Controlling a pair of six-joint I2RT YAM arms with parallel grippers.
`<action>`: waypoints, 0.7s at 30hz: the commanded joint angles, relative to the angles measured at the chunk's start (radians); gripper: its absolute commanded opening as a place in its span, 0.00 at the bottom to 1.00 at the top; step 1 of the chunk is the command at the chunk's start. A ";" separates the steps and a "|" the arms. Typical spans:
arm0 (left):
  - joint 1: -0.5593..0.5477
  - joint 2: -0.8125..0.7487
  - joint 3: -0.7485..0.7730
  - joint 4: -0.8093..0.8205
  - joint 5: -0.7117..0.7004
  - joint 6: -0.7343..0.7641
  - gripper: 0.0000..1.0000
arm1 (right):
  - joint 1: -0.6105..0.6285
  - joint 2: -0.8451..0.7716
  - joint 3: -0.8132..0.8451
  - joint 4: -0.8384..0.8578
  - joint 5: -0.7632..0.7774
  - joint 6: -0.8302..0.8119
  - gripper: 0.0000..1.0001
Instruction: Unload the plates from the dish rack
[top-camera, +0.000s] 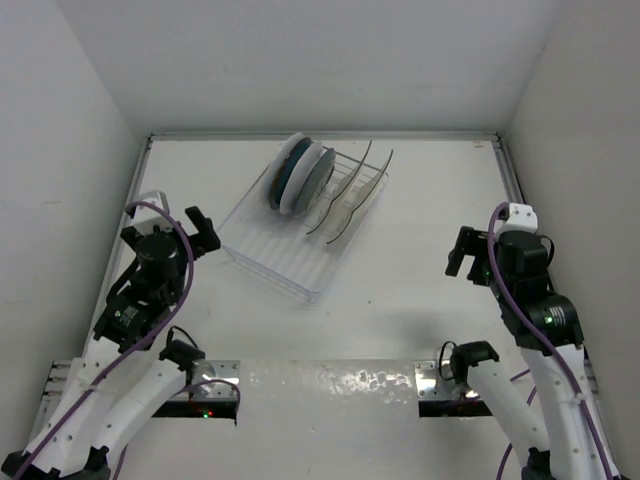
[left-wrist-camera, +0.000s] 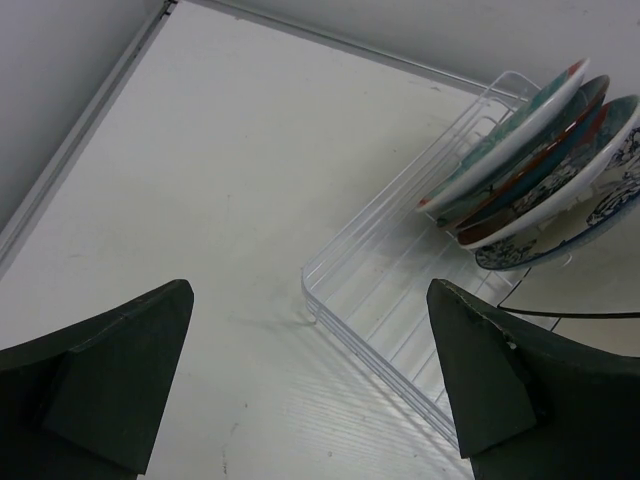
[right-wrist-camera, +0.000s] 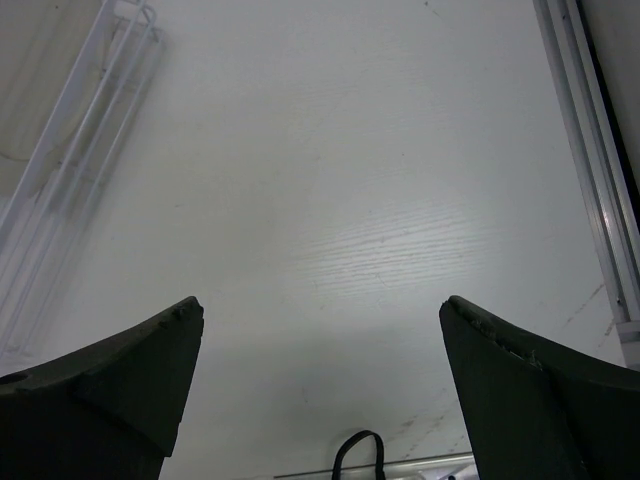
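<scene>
The white wire dish rack (top-camera: 278, 256) stands at the table's middle back, turned at an angle. Round floral plates (top-camera: 298, 174) stand on edge at its far left end. Two square cream plates (top-camera: 352, 196) with thin dark rims stand on edge to their right. My left gripper (top-camera: 205, 236) is open and empty, just left of the rack's near corner. In the left wrist view (left-wrist-camera: 310, 370) it faces the rack's corner (left-wrist-camera: 330, 300) and the round plates (left-wrist-camera: 525, 150). My right gripper (top-camera: 462, 254) is open and empty, well to the right of the rack; the right wrist view (right-wrist-camera: 320, 370) shows bare table between the fingers.
White walls close in the table on three sides. A metal rail (right-wrist-camera: 590, 150) runs along the right edge. The rack's side (right-wrist-camera: 60, 170) shows at the left of the right wrist view. A black cable loop (right-wrist-camera: 358, 450) lies near the front rail (top-camera: 330, 385).
</scene>
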 joint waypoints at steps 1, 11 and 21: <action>-0.004 -0.004 -0.007 0.030 0.021 0.007 1.00 | 0.001 0.015 0.025 -0.001 0.012 -0.007 0.99; -0.004 0.005 -0.007 0.032 0.040 0.004 1.00 | 0.003 0.075 0.022 0.033 -0.025 0.076 0.99; -0.003 0.003 -0.013 0.038 0.026 0.010 1.00 | 0.043 0.400 0.176 0.228 -0.088 0.321 0.99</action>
